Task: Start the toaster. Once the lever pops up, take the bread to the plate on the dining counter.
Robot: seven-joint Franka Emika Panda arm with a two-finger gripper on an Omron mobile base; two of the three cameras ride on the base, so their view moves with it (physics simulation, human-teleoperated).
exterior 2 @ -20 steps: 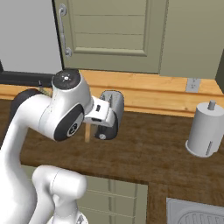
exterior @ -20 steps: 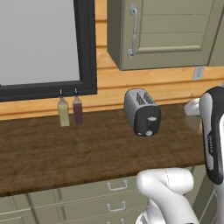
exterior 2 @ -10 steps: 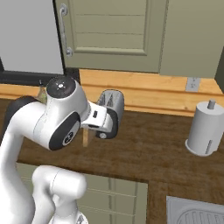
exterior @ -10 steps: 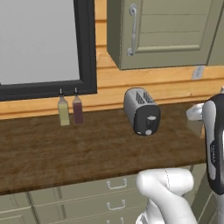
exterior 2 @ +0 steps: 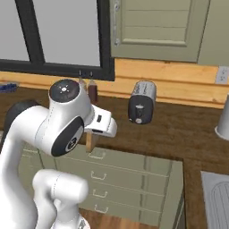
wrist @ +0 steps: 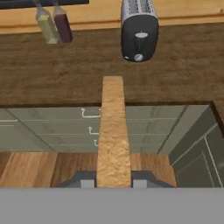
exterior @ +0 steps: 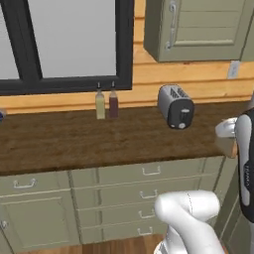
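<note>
Dark wood-grain table (exterior: 74,144) running below a black-framed window (exterior: 64,44) and a band of pale wood wall panelling. Bread (wrist: 113,131): a tan slice seen edge-on in the hand view, clamped between the two fingertips of the end effector (wrist: 113,183) and projecting straight out from it; it hangs off the table, over the front edge and the grey-green drawers (wrist: 92,127), with wooden floor (wrist: 48,168) beneath. In the right base view the same slice (exterior 2: 91,141) shows as a small tan piece below the white wrist, in front of the drawer fronts. Toaster (exterior: 175,105): silver-grey, standing on the table near the wall, well apart from the bread, its black end panel turned toward the robot; the lever (wrist: 141,35) is a pale tab on that panel, above a round knob. Two small bottles (exterior: 106,103), one yellowish and one dark red, stand side by side against the wall to the toaster's left. A grey-green wall cabinet (exterior: 198,27) hangs above the toaster.
</note>
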